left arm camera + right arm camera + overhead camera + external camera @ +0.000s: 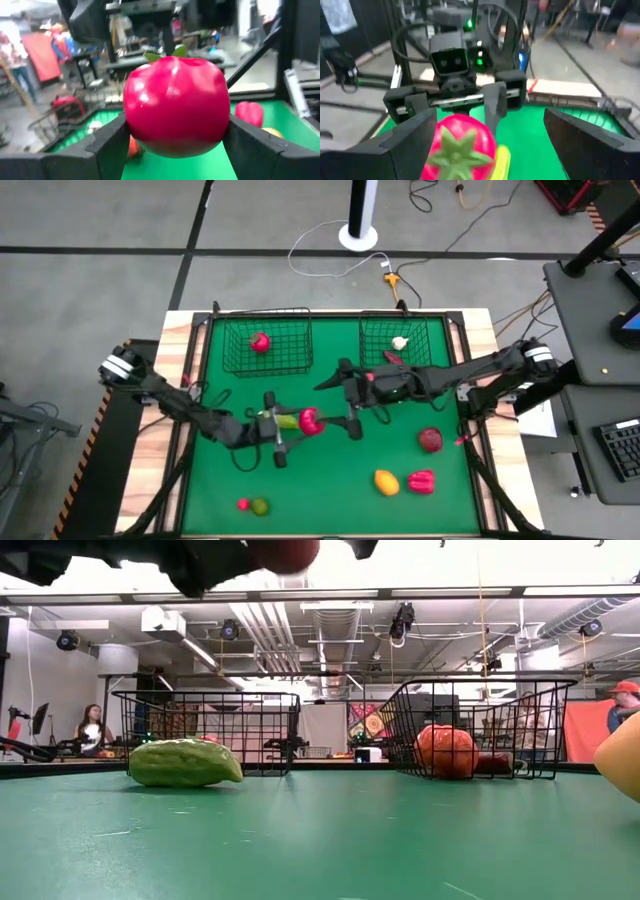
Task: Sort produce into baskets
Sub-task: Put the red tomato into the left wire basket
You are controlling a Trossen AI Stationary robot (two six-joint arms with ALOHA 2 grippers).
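My left gripper [300, 423] is shut on a red tomato [310, 420] with a green calyx, above the middle of the green table. The low view shows the tomato [285, 552] high above the table. My right gripper [335, 405] is open just right of it. In the right wrist view its wide-spread fingers [410, 142] stand on either side of the tomato [462, 145]; I cannot tell whether one touches it. A yellow-green oblong piece [285, 420] lies on the table under the left gripper. Two black wire baskets [266, 345] [405, 340] stand at the far edge. My left gripper pinches the tomato's two opposite sides [132, 125] between its two fingers. The fingers lie about level and come from the table's left. The tomato is lifted clear of the table, its calyx [172, 51] turned away from the wrist, toward the right gripper.
The left basket holds a red piece [260, 342]; the right basket holds white garlic [400, 342] and a red piece [392, 358]. A dark red round piece [430, 440], an orange-yellow piece [386, 481], a red pepper [421, 480], a lime [260, 506] and a small red piece [243, 503] lie on the table.
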